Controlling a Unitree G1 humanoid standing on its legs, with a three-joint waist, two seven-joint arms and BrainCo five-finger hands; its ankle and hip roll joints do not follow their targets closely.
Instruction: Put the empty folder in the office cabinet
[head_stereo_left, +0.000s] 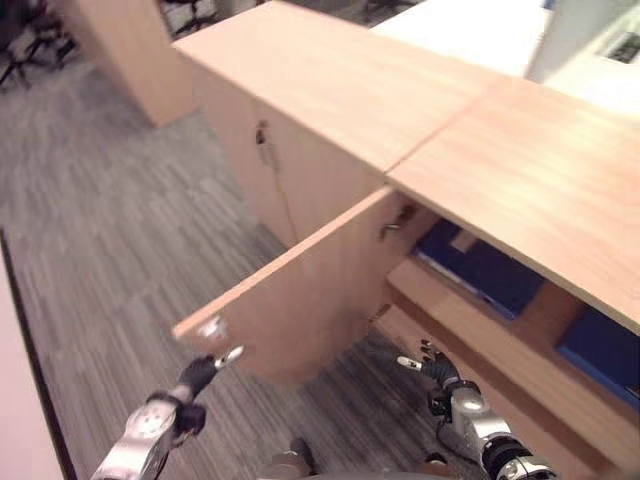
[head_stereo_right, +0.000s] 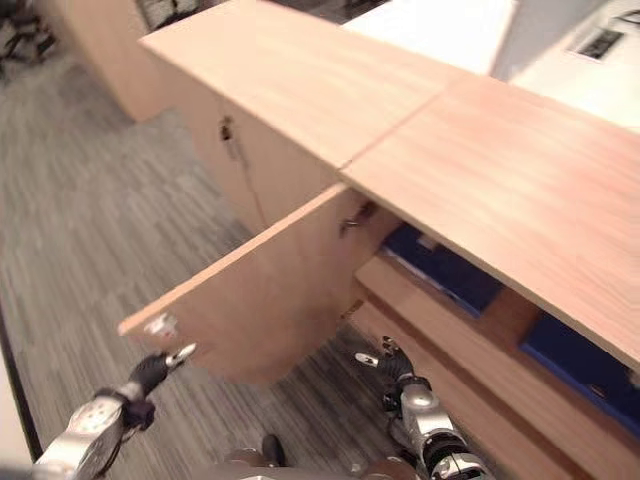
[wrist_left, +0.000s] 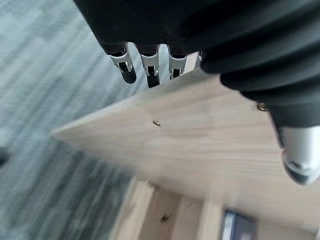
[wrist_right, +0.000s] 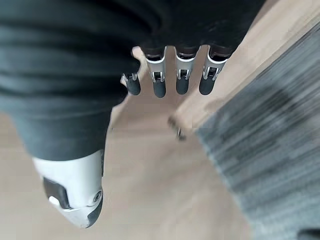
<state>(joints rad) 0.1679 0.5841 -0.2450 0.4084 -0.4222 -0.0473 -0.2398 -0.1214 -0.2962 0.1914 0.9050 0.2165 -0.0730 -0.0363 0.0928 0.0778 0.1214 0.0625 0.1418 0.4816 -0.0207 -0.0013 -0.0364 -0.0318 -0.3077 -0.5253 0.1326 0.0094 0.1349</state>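
Note:
The low wooden office cabinet (head_stereo_left: 330, 90) stands with one door (head_stereo_left: 300, 300) swung wide open towards me. Inside, a blue folder (head_stereo_left: 480, 268) lies flat on the upper shelf, and a second blue folder (head_stereo_left: 600, 350) lies further right. My left hand (head_stereo_left: 195, 378) hovers just below the door's free corner, open and empty; its fingers (wrist_left: 147, 65) reach past the door panel (wrist_left: 190, 145). My right hand (head_stereo_left: 440, 370) is open too, low in front of the cabinet's lower shelf, with its fingers (wrist_right: 170, 75) holding nothing.
A closed door with a metal handle (head_stereo_left: 265, 145) is left of the open one. Grey carpet (head_stereo_left: 120, 250) spreads to the left. Another wooden unit (head_stereo_left: 130, 50) stands at the far left, and a white desk (head_stereo_left: 480, 30) lies behind the cabinet.

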